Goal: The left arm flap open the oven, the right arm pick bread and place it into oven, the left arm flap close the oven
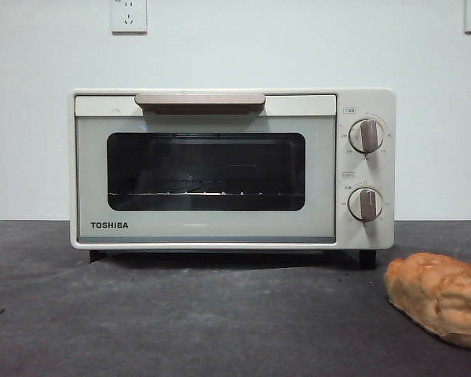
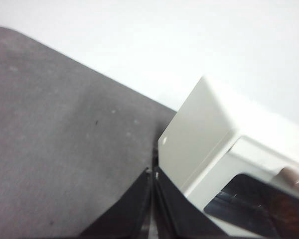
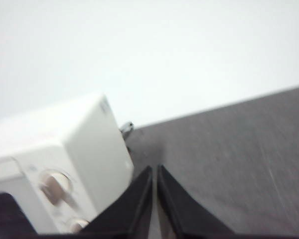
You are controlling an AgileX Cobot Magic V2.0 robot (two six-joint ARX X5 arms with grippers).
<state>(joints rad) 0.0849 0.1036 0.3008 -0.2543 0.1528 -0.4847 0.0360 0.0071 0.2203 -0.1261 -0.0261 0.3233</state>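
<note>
Two black two-jawed tools wait clear of the work: the left tool (image 2: 151,199), in its wrist view, has its jaws pressed together on nothing, hanging over the dark grey tabletop (image 2: 55,139) just beside the oven's side wall; the right tool (image 3: 154,199), likewise clenched and empty, hangs near the knob side of the oven; neither shows in the front view. Outward from them stands the cream-white Toshiba toaster oven (image 1: 231,169) with dark glass window, upright on the tabletop against a white wall; its door is flush and closed, the beige bar handle (image 1: 200,100) untouched along the top edge, a wire rack faintly visible behind the glass; two beige knobs (image 1: 366,135) sit one above the other at its side. The lumpy golden-orange crusty bread piece (image 1: 439,298) lies on the tabletop in front of the oven toward the knob side, apart from it and partly cut by the picture's edge. Judged progress: none of the three steps is done; opening the door, loading the bread and closing all remain.
</note>
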